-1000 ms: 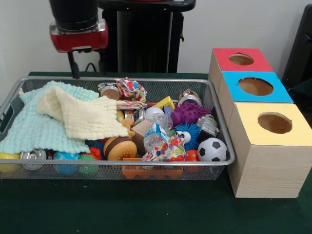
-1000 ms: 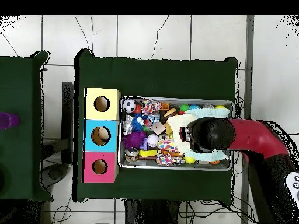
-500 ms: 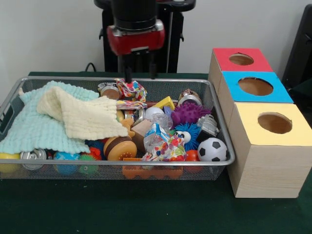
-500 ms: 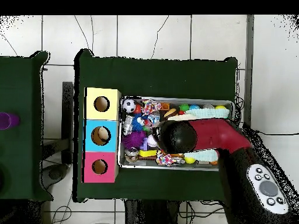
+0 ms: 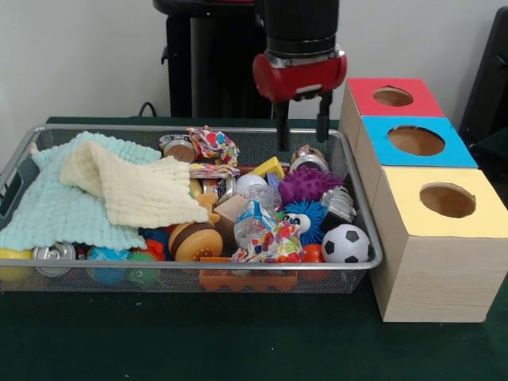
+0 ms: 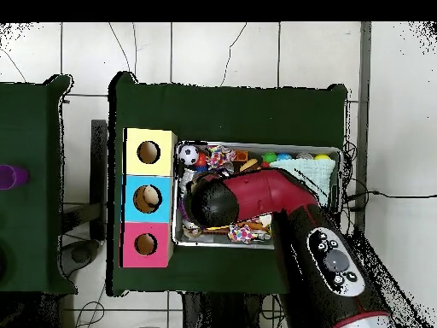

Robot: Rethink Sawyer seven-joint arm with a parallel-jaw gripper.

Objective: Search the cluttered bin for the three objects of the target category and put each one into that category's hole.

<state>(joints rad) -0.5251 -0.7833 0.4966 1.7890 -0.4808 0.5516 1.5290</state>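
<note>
My gripper [image 5: 302, 144] hangs open and empty over the far right part of the wire bin [image 5: 119, 268]. Its two black fingers [image 5: 282, 131] point down just above a metal can [image 5: 308, 159], with a purple spiky ball [image 5: 305, 184] right in front of the can. The bin also holds a soccer ball [image 5: 346, 244], a blue fuzzy ball [image 5: 306, 214], a yellow block [image 5: 270, 167], a burger toy [image 5: 196, 240] and another can [image 5: 178, 147]. From overhead, the arm's head [image 6: 212, 203] covers the gripper and that end of the bin.
Three wooden boxes with holes stand to the right of the bin: red [image 5: 393, 97], blue [image 5: 416, 140], yellow [image 5: 447, 200]. A mint cloth [image 5: 55, 210] and a cream cloth [image 5: 135, 190] cover the bin's left half, with balls and a can under them.
The arm has swept across the bin from its cloth-covered end to the end beside the boxes. The gripper is lower now. Nothing in the bin has moved.
</note>
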